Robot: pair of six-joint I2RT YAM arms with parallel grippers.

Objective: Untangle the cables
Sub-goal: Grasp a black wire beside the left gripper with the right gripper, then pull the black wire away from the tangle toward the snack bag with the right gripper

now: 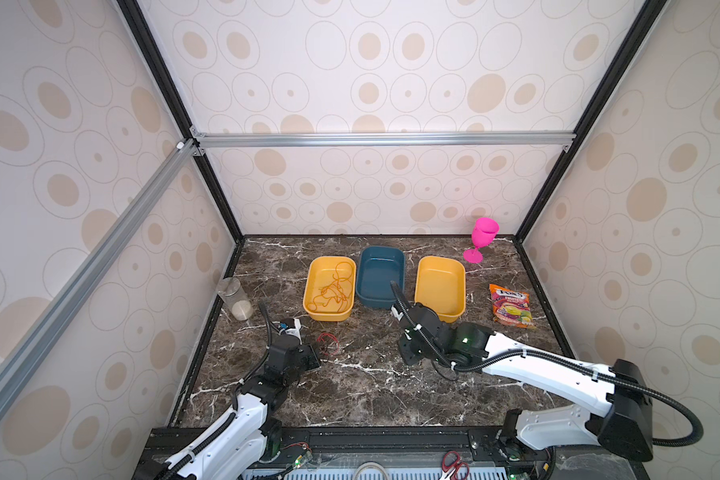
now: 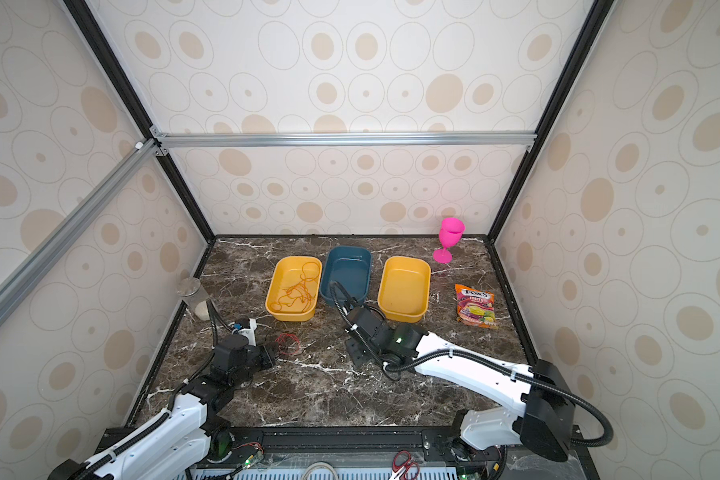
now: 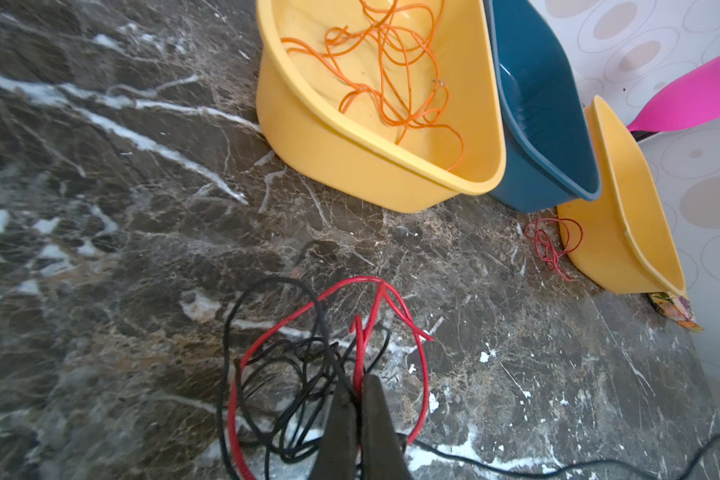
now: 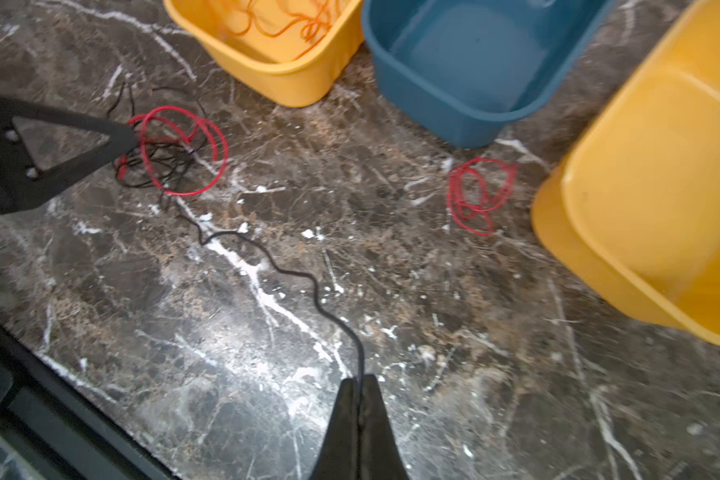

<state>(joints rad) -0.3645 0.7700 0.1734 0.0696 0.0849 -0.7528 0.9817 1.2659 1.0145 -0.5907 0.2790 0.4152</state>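
two yellow trays [image 1: 329, 318] [image 1: 439, 286], one blue tray [image 1: 377, 303]; left tool [image 3: 356, 382] clamps red-black tangle [image 3: 300, 357], right tool [image 4: 360, 380] clamps black cable [image 4: 313, 284].

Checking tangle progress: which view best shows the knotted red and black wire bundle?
Left wrist view: the knotted red and black wire bundle fills the foreground, loops distinct. The right wrist view shows it smaller, beside the left claw; both top views show only a tiny scribble.
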